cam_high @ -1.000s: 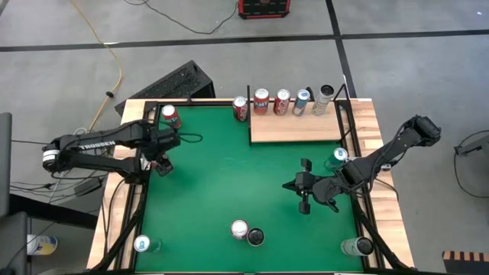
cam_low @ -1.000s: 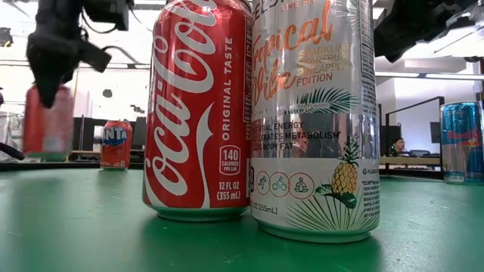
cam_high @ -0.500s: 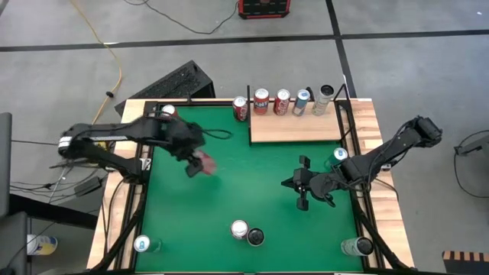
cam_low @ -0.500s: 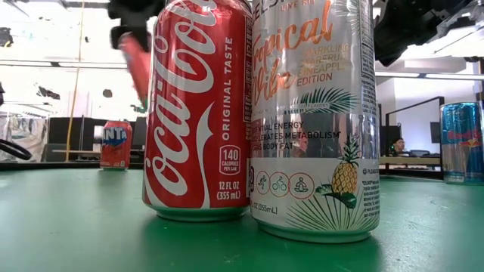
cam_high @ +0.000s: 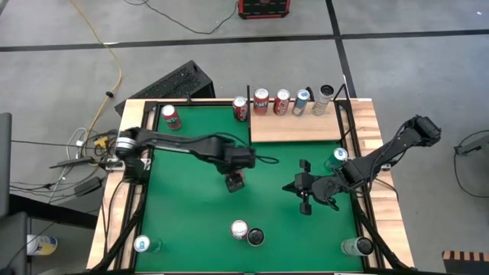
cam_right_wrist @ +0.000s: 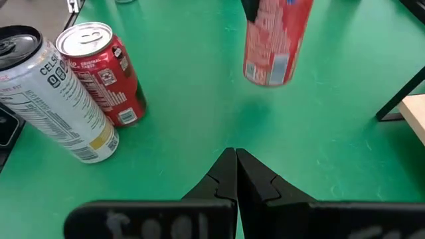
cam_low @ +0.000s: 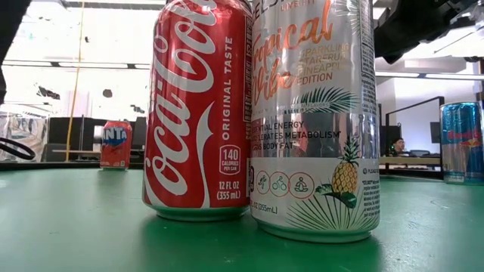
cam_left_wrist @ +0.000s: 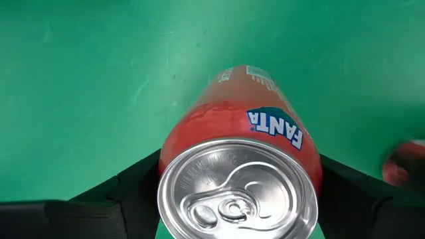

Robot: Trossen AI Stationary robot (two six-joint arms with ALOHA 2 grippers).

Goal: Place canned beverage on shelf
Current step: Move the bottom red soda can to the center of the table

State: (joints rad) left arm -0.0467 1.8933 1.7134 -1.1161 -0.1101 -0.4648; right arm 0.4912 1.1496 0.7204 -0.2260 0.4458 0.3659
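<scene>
At the near edge of the green surface (cam_high: 191, 214), a red cola can (cam_high: 240, 229) and a tall silver can (cam_high: 255, 237) are standing side by side and touching; in the low view they are filling the middle. A small can (cam_high: 141, 244) is sitting at the near left corner and another can (cam_high: 357, 246) at the near right corner.

Farther in, over the middle of the surface, the left pincer (cam_high: 234, 179) is grasping an orange soda can (cam_left_wrist: 255, 126), its fingers (cam_left_wrist: 133, 192) pressing on both sides of the body just below the top rim. The can is hanging clear above the green, well apart from the shelf (cam_high: 296, 126). To the right, the right pincer (cam_right_wrist: 236, 172) is hovering low over the surface with its fingers clenched together and holding nothing; a blue can (cam_high: 339, 156) is standing by the right rail behind it.

At the far side, a red can (cam_high: 170, 117) is standing near the left corner, and another red can (cam_high: 240, 108) is standing just beside the shelf. The shelf is carrying four cans in a row (cam_high: 293, 101) along its far edge.
</scene>
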